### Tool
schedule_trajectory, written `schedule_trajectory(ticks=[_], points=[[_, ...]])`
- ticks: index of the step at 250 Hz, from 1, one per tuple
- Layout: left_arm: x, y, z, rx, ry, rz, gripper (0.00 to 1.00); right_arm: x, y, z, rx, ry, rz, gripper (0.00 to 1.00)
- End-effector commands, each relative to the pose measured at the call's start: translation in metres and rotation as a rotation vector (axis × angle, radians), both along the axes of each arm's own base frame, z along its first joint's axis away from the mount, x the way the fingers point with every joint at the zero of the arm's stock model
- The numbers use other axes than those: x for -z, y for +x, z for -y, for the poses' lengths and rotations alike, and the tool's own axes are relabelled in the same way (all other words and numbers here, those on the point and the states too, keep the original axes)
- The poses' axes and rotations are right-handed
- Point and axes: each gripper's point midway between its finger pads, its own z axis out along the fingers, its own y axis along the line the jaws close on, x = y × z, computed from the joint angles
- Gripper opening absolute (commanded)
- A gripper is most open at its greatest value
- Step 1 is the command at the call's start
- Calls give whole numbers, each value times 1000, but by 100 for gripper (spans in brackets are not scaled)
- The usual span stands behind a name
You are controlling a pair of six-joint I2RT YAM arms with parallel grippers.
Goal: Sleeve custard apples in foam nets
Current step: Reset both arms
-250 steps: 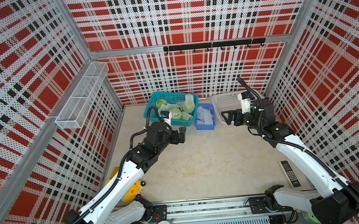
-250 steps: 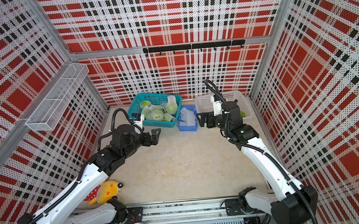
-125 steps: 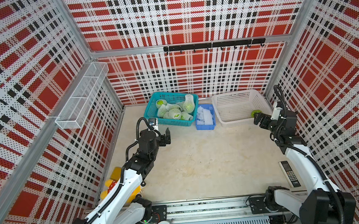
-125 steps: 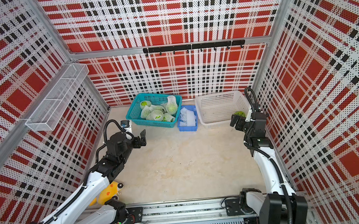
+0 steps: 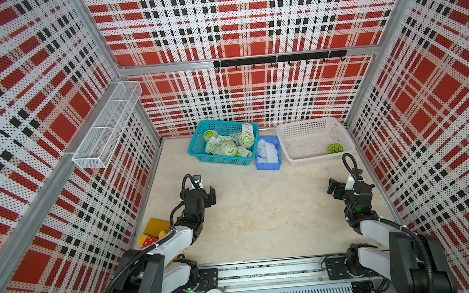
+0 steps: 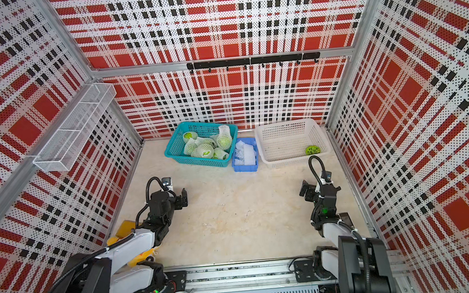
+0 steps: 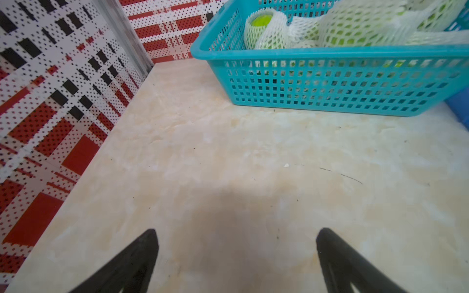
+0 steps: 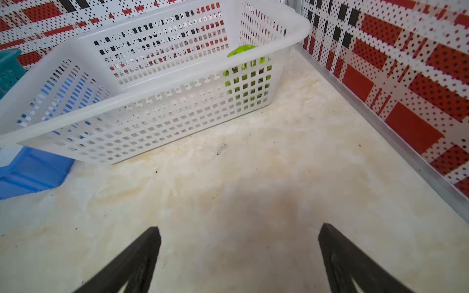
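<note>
So the whole cell was boxed in by those red, black and white plaid walls (image 5: 246,23), with a pale marbled tabletop (image 5: 261,213) as the floor. The left arm (image 5: 174,237) and right arm (image 5: 377,227) were both folded back toward the near edge, well apart from each other and from the containers lined up along the back wall. The white basket (image 5: 307,141) sat at the back right. The teal basket (image 5: 197,142) was at the back, left of centre, and a small blue tray (image 5: 268,166) was squeezed between the two. The left gripper (image 7: 237,232) hung over bare table facing the teal basket, jaws spread wide with nothing between them. Same deal for the right gripper (image 8: 239,227), which faced the white basket, wide apart and holding nothing. The custard apples (image 5: 229,149) were all but one heaped in the teal basket, and every one I could make out there was already wrapped in white mesh. Loose foam nets (image 5: 268,150) were piled in the blue tray. The smallest bit was a little green custard apple with dark markings in the white basket's near right corner.
</note>
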Motion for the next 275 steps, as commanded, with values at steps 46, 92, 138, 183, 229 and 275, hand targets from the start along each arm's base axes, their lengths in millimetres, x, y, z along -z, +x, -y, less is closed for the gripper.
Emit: schedule_trajectory(ticks=[46, 92, 138, 183, 229, 275], points=[[-30, 45, 35, 206, -59, 103, 100, -39, 55, -32, -209, -86, 241, 100], [-39, 27, 33, 204, -56, 185, 100, -23, 71, -43, -244, -113, 169, 100], [-41, 29, 32, 170, -32, 195, 100, -19, 80, -56, -294, -145, 135, 100], [-37, 41, 22, 130, -61, 145, 100, -17, 80, -56, -292, -149, 125, 100], [-23, 61, 15, 120, -107, 42, 100, -17, 81, -56, -290, -150, 122, 100], [-19, 62, 14, 121, -109, 17, 100, -17, 81, -56, -287, -153, 121, 100]])
